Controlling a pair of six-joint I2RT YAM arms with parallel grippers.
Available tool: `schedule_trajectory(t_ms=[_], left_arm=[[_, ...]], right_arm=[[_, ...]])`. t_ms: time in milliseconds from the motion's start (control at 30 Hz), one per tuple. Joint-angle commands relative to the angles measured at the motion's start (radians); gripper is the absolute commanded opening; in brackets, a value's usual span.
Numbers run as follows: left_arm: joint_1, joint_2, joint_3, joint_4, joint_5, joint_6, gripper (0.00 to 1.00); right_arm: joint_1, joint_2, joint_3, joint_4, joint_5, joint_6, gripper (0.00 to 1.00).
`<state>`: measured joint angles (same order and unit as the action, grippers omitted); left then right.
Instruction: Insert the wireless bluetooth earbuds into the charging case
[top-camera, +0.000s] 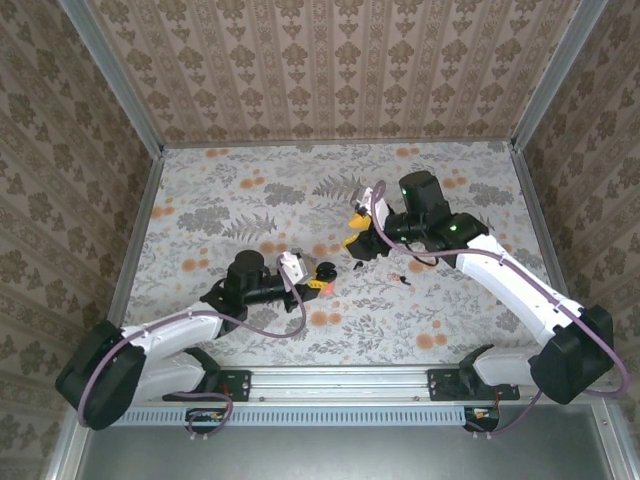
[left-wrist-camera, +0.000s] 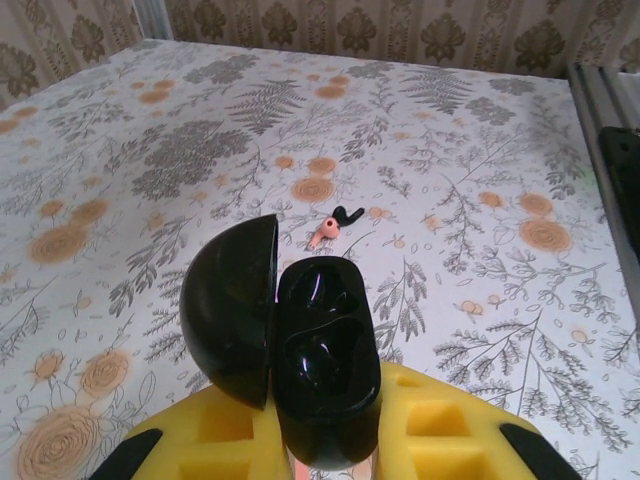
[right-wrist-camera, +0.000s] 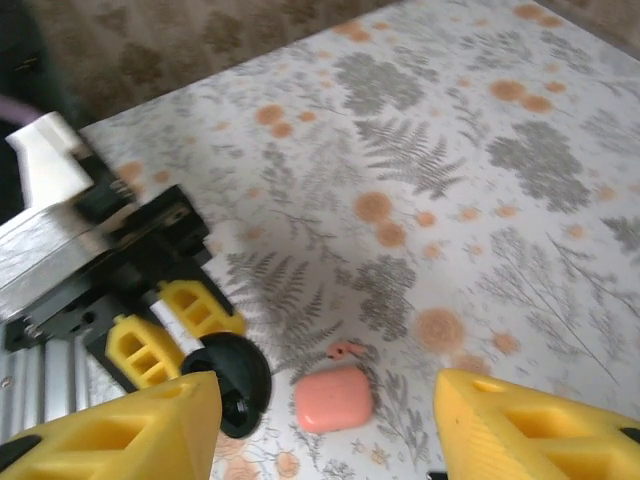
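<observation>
reaching for the bud (left-wrist-camera: 335, 222) lying well inside the table's (top-camera: 250, 200) edges, just beyond the open case (left-wrist-camera: 325, 370) clamped in the left gripper's (top-camera: 318, 280) jaws, the right gripper (top-camera: 354, 230), jaws wide and empty, could flick it away or knock the case askew.

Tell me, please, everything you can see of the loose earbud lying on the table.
The earbud is tiny: a salmon-pink tip on a short, curved black stem, plastic-looking. It lies on its side on the floral table, loose, with nothing gripping it. In the left wrist view it sits just beyond the open black case; in the right wrist view, any contact with the salmon-pink box is unclear.
</observation>
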<state>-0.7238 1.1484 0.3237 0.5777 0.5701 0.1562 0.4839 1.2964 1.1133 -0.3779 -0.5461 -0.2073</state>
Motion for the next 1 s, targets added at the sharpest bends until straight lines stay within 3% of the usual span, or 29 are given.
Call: schedule_trajectory(t_ms=[0, 300, 567, 967], left_arm=[[0.006, 0.031, -0.010, 0.128, -0.017, -0.030, 0.10], [0.008, 0.056, -0.023, 0.149, -0.048, -0.008, 0.10], [0.012, 0.059, 0.002, 0.082, -0.049, 0.022, 0.10], [0.022, 0.027, 0.011, 0.012, -0.043, 0.056, 0.10]], right_arm=[[-0.025, 0.065, 0.055, -0.119, 0.183, 0.261, 0.61], [-0.038, 0.295, 0.211, -0.408, 0.441, 0.610, 0.59], [-0.026, 0.477, 0.236, -0.439, 0.427, 0.783, 0.48], [0.037, 0.664, 0.271, -0.396, 0.352, 0.858, 0.49]])
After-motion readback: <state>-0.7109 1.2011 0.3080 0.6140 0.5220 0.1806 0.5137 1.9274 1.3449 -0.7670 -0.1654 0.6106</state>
